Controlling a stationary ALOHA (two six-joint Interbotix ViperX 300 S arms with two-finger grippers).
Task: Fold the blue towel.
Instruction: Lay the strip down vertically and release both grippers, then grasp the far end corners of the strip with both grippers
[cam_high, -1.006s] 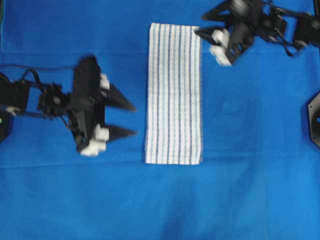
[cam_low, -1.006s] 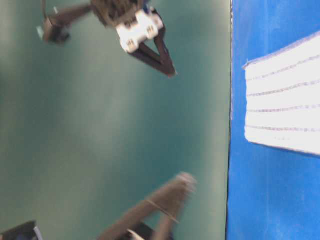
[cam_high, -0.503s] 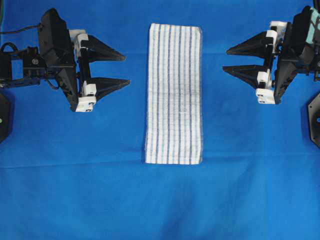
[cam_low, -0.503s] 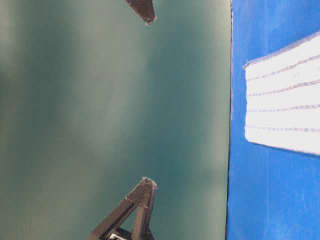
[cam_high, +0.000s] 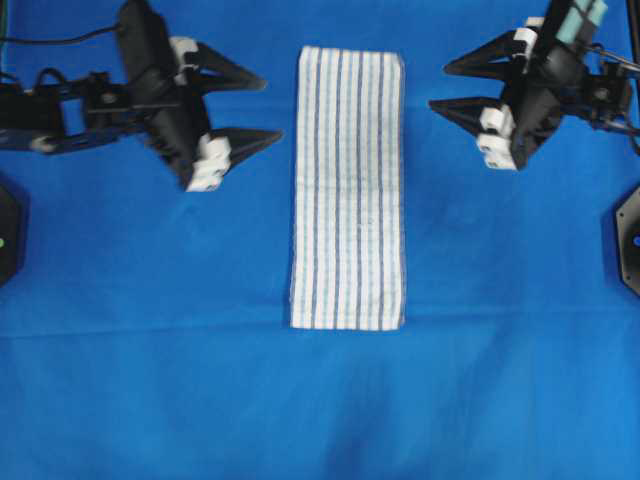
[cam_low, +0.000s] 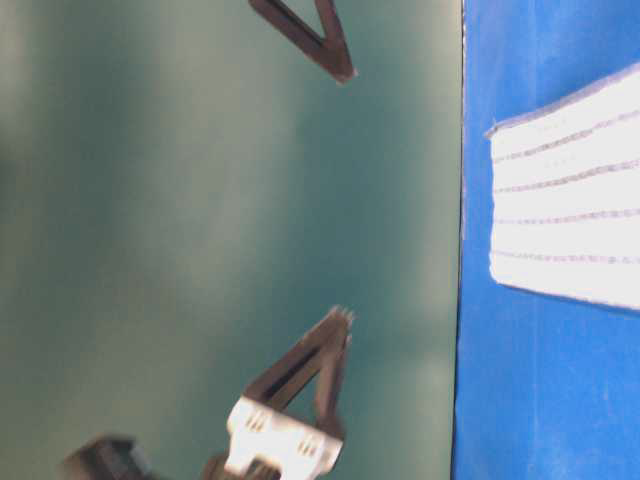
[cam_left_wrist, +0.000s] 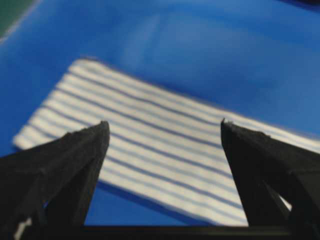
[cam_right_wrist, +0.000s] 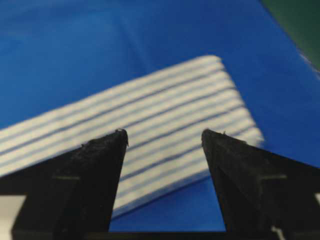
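Note:
The blue towel (cam_high: 348, 190), white with thin blue stripes, lies flat as a long narrow strip in the middle of the table. My left gripper (cam_high: 270, 108) hovers open just left of the towel's far end, fingers pointing at it. My right gripper (cam_high: 440, 88) hovers open to the right of that same end. In the left wrist view the towel (cam_left_wrist: 165, 150) shows between the open left gripper (cam_left_wrist: 164, 124) fingers. The right wrist view has the towel's corner (cam_right_wrist: 150, 110) beyond the open right gripper (cam_right_wrist: 164, 132). Neither gripper touches the cloth.
A plain blue cloth (cam_high: 320, 400) covers the whole table. Black arm mounts sit at the left edge (cam_high: 8, 230) and the right edge (cam_high: 630, 235). The table-level view shows a green wall (cam_low: 200, 200) and the towel's end (cam_low: 570, 220).
The left gripper has moved in toward the towel's far end, and both grippers stand a little wider open. The left one came up from beside the towel's near half. The towel has not moved.

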